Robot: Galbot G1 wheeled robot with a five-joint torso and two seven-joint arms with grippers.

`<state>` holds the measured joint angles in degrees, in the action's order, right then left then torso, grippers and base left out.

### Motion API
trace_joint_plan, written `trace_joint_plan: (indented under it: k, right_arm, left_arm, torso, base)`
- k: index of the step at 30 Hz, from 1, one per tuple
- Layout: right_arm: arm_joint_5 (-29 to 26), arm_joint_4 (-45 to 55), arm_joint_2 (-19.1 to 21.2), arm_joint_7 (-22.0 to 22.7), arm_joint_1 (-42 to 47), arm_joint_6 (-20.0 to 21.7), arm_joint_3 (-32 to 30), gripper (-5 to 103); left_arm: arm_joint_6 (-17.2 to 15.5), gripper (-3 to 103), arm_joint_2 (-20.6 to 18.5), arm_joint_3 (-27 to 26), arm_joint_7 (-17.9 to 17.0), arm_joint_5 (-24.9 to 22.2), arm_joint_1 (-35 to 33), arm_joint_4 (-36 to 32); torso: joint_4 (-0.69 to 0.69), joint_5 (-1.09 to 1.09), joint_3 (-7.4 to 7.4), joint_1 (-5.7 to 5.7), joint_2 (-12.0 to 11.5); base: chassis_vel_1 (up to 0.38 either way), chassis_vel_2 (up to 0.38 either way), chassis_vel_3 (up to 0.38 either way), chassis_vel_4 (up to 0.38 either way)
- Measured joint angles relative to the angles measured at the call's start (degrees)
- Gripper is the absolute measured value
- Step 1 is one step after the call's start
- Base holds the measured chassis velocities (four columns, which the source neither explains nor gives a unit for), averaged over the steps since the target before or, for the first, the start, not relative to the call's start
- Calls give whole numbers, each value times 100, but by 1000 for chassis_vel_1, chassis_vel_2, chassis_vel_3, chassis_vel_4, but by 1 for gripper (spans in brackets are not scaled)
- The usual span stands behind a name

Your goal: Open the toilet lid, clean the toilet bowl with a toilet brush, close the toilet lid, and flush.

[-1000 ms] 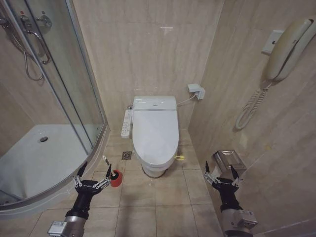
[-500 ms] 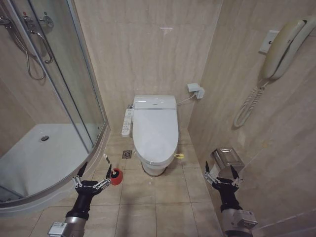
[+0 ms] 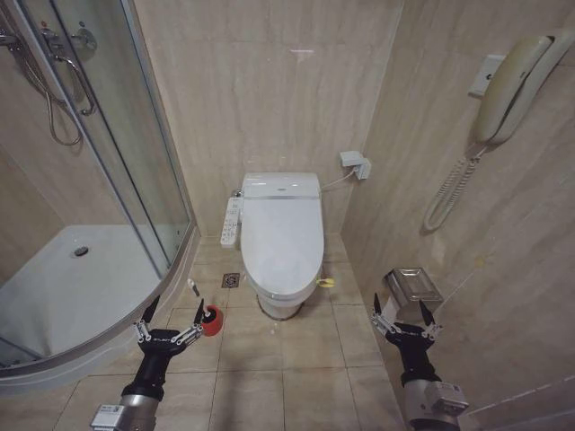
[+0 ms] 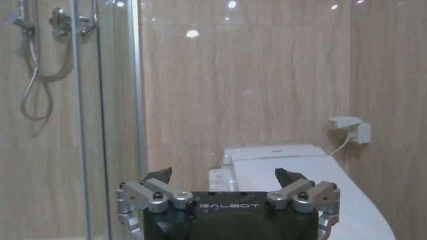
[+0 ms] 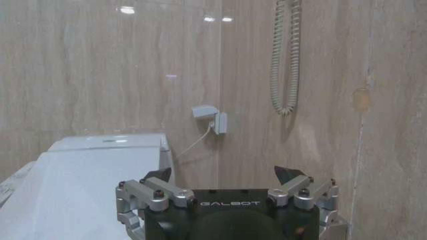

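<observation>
My left gripper (image 3: 171, 314) and right gripper (image 3: 403, 313) hang low with fingers spread apart, holding nothing. Just beside the left one, on the beige floor tiles (image 3: 310, 368), I see the toilet brush (image 3: 206, 311), thin white stick in a small red round holder. Farther off, the smooth white oval toilet lid (image 3: 282, 239) lies shut over the toilet bowl (image 3: 280, 304).
</observation>
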<state>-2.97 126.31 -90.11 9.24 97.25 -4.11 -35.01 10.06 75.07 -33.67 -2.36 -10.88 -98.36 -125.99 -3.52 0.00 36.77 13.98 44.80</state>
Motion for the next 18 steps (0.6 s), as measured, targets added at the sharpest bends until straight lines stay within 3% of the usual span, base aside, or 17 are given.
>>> trace_joint_plan:
  k: [6,10,18]
  right_arm:
    - [0,0,0,0,0,0,0,100]
    - [0,0,-1,0,0,0,1,100]
    - [0,0,0,0,0,0,1,100]
  left_arm:
    - [-515,100,-104,146,-372,-123,-158,-231]
    - [-1145,100,-228,280,-812,-586,-348,-501]
    - [-1165,100,-551,81,-970,-787,-377,-443]
  torso:
    - [0,0,-1,-1,1]
    - [1,-1,-1,-3,1]
    - [-1,0,0,0,0]
  base:
    - [71,-4,-81,-2]
    - [49,2,-53,-5]
    - [0,0,0,0]
